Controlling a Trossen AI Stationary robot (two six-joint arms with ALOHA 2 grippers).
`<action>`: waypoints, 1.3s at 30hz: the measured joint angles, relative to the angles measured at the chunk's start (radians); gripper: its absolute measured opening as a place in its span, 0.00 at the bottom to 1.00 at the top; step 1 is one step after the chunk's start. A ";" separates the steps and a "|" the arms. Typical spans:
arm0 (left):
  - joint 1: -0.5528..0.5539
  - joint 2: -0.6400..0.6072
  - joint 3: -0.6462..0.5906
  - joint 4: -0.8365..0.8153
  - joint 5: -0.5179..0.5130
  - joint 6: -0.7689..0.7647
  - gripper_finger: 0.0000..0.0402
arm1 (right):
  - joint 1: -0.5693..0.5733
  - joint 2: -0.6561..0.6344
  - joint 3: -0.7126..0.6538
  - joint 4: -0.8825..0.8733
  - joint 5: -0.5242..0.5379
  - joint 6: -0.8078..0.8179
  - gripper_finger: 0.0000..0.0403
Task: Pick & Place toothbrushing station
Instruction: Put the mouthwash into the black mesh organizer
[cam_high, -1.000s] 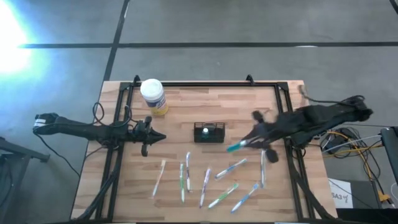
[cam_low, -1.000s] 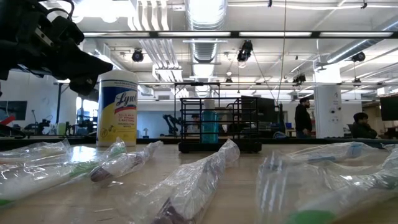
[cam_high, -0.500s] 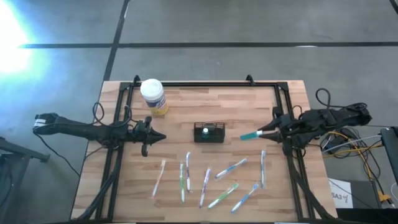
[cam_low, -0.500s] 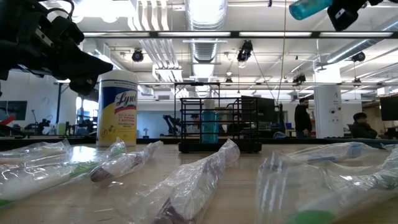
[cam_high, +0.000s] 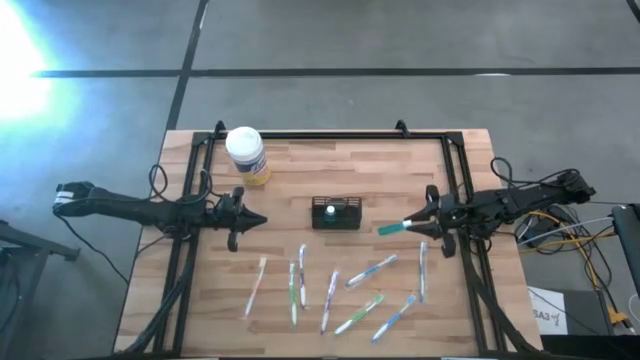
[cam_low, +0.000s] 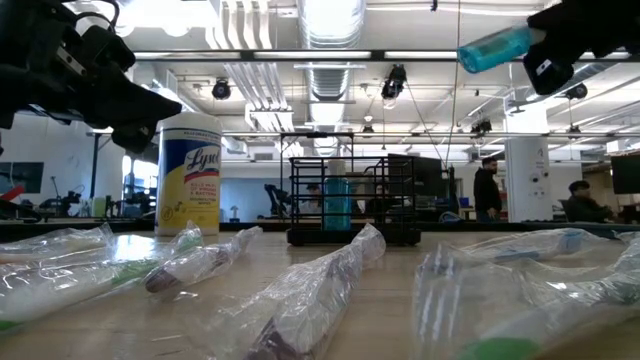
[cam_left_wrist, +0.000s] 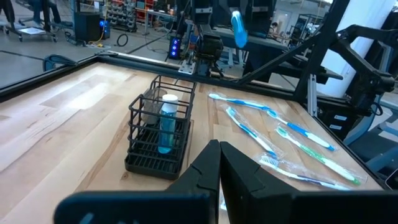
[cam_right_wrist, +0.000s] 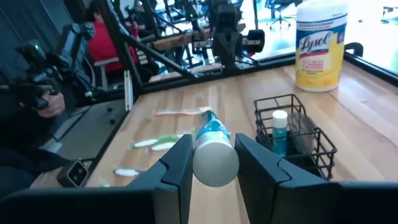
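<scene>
The black wire holder (cam_high: 336, 213) stands on its base at the table's middle, with a teal, white-capped tube upright inside; it also shows in the right wrist view (cam_right_wrist: 293, 134) and the left wrist view (cam_left_wrist: 158, 134). My right gripper (cam_high: 428, 224) is right of the holder and above the table, shut on a teal tube (cam_high: 393, 229) that points toward the holder. My left gripper (cam_high: 257, 220) waits shut, left of the holder, its fingers together in its own wrist view (cam_left_wrist: 219, 165). My right gripper pinches the tube's white cap end (cam_right_wrist: 216, 163) between its two fingers (cam_right_wrist: 177, 171). The fingers come about level from the table's right side and lie along the tube. The teal body (cam_right_wrist: 208, 124) juts out past the fingertips, lifted clear of the table (cam_low: 495, 47).
Several toothbrushes in clear wrappers (cam_high: 335, 295) lie on the table's near half. A Lysol jar with a white lid (cam_high: 247, 155) stands at the far left. A black frame (cam_high: 330, 135) runs along the far and side edges.
My right gripper has come down with the teal tube, from above the low view's frame into it, and has drawn a little toward the table's right edge. It stays shut on the tube.
</scene>
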 joint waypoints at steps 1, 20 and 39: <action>0.000 0.000 0.000 -0.001 0.000 0.001 0.02 | 0.000 0.005 0.003 0.007 0.002 0.006 0.22; 0.000 0.000 0.000 0.000 -0.032 0.008 0.02 | -0.041 0.632 0.799 -0.669 0.159 -0.119 0.22; 0.000 -0.002 0.000 0.001 -0.033 0.064 0.02 | -0.161 1.328 1.565 -1.134 -0.015 -0.443 0.22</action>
